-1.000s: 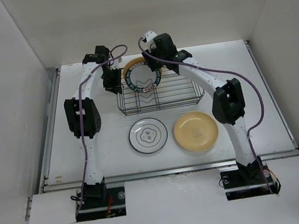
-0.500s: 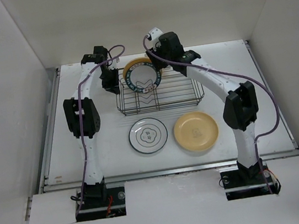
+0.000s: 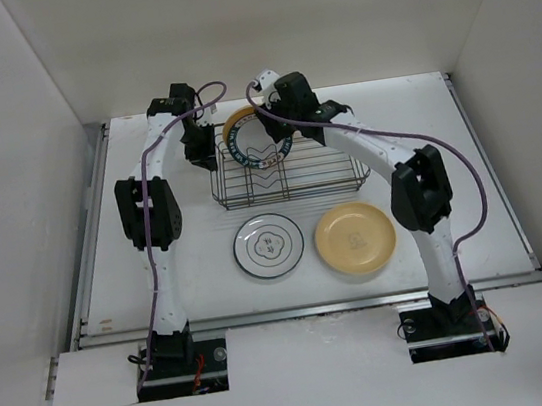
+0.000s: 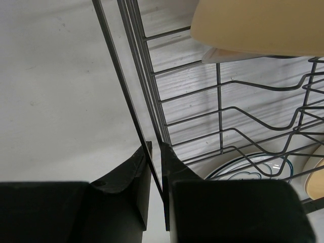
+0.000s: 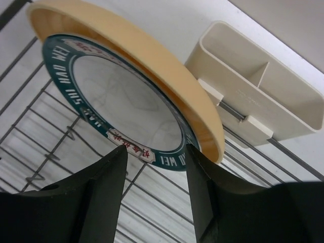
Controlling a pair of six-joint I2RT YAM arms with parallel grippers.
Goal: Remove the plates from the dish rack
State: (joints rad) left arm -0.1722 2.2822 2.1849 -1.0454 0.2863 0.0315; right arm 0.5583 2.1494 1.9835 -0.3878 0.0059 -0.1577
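The dark wire dish rack (image 3: 292, 175) stands at the back middle. A teal-rimmed white plate (image 3: 258, 144) leans upright in its left end, with a yellow-orange plate (image 3: 236, 119) just behind it. My left gripper (image 3: 201, 149) is shut on the rack's left rim wire (image 4: 152, 147). My right gripper (image 3: 275, 127) is open, its fingertips either side of the teal plate's rim (image 5: 121, 96), with the yellow-orange plate (image 5: 152, 55) behind. A white plate with a black ring (image 3: 269, 245) and a cream plate (image 3: 355, 238) lie flat in front of the rack.
A cream plastic cutlery caddy (image 5: 258, 96) hangs on the rack's far side. White walls close in the table on the left, back and right. The rack's right half holds no plates. A raised strip (image 3: 306, 309) runs along the table's near edge.
My right gripper swung slightly right, then came back left and lower onto the teal-rimmed plate. My left gripper and the plates have not moved.
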